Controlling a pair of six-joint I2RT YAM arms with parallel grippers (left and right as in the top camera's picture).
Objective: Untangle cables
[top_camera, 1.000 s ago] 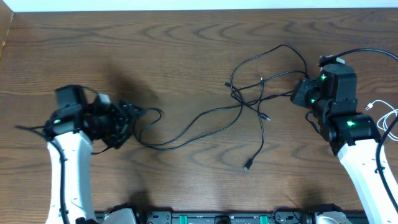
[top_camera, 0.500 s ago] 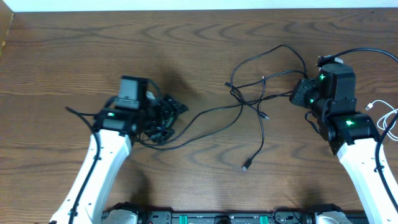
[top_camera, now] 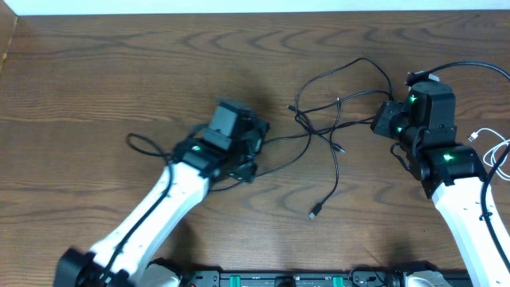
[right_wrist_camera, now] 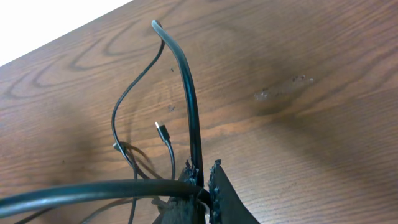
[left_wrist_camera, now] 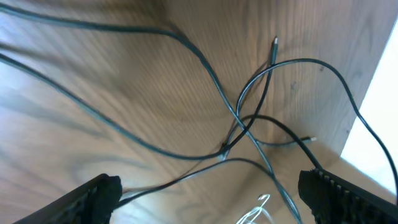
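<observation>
Table (top_camera: 119, 64): I see dark brown wood, with strong grain.
Black cables (top_camera: 305, 121): lying tangled right of the middle, with one plug (top_camera: 316, 212) toward the near edge.
White cable (top_camera: 476, 135): at the right edge, apart from them.

Black cables (top_camera: 305, 121) lie tangled mid-table; white cable (top_camera: 476, 135) lies apart.

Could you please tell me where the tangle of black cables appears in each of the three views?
Overhead: black cables cross right of centre, between the arms.
Left wrist: cables cross at centre, ahead of the open left gripper.
Right wrist: cables lower left; right gripper pinches one strand.
Shared landmark: wood-grain table.
</observation>
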